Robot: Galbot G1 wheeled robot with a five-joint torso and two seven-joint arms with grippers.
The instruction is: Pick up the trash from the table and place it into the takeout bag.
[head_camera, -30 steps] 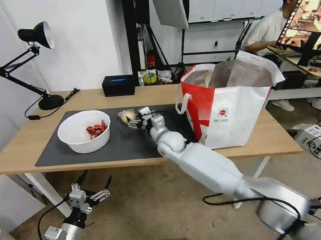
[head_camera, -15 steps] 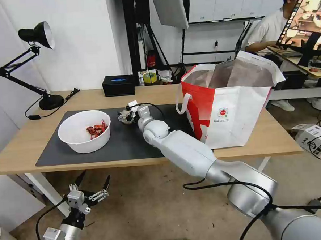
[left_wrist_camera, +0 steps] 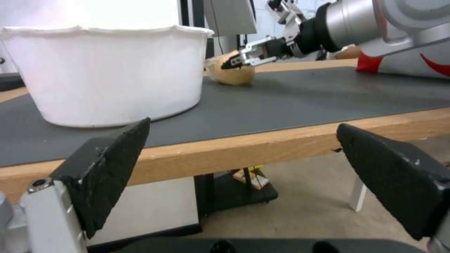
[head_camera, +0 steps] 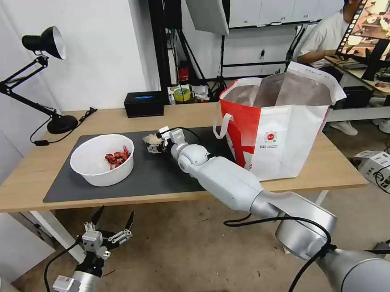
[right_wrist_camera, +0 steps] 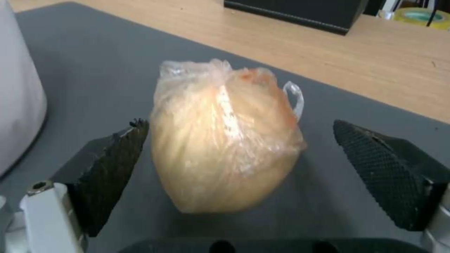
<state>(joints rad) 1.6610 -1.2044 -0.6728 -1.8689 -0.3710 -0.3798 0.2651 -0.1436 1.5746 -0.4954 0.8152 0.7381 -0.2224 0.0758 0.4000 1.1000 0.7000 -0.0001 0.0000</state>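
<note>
Right arm outstretched over the mat [head_camera: 161, 174], tool [right_wrist_camera: 239, 175] spread wide around wrapped bun [right_wrist_camera: 225, 140].

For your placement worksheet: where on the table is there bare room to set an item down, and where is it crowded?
Bare: the mat in front of the wrapped bun, between the white bowl and takeout bag; also the wood strip between desk lamp and tissue box. Crowded: around the bun, where the open right gripper straddles it.

The right arm stretches forward, its right gripper [right_wrist_camera: 234, 168] low with jaws spread wide. The left gripper [head_camera: 108, 226] hangs low, jaws apart.
</note>
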